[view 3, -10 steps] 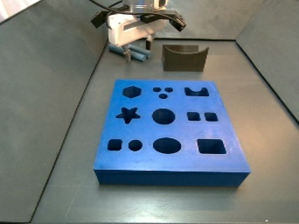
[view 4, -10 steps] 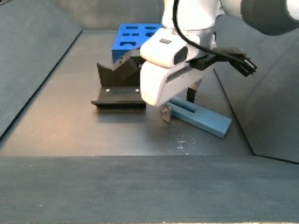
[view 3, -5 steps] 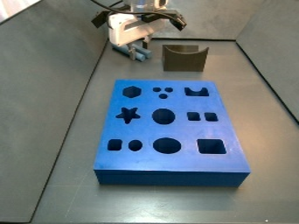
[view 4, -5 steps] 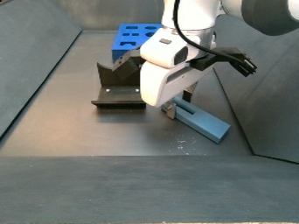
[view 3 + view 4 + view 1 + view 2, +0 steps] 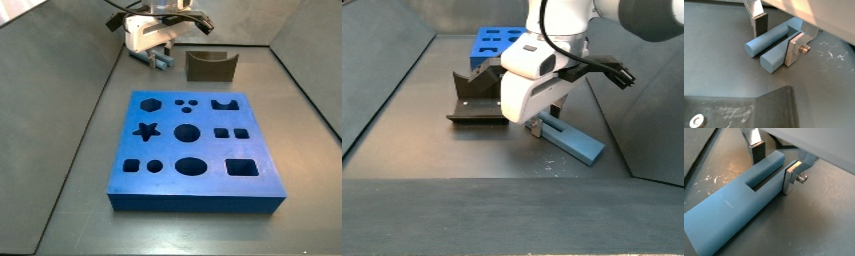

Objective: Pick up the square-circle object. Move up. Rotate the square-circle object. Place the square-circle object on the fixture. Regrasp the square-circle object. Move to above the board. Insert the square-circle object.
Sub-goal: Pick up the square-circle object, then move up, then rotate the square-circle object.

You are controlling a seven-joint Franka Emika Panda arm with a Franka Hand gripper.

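Note:
The square-circle object [image 5: 769,44] is a light blue-grey peg lying flat on the grey floor, also visible in the other wrist view [image 5: 737,208] and in both side views [image 5: 160,63] [image 5: 572,142]. My gripper [image 5: 776,37] [image 5: 774,164] is low over one end of it, closed, with one finger on each side. One finger [image 5: 794,50] lies against the peg's flat side. The other finger [image 5: 759,22] presses against its round side. In the side views the gripper [image 5: 156,57] [image 5: 533,124] reaches down to the floor beside the fixture [image 5: 210,66] [image 5: 476,100].
The blue board [image 5: 194,150] [image 5: 496,42] with its shaped holes lies past the fixture, well away from the gripper. Grey walls slope up around the floor. A scuffed patch of floor [image 5: 549,167] lies just in front of the peg.
The gripper has closed on the peg, so its fingers now press on either side of it. The peg has turned a little.

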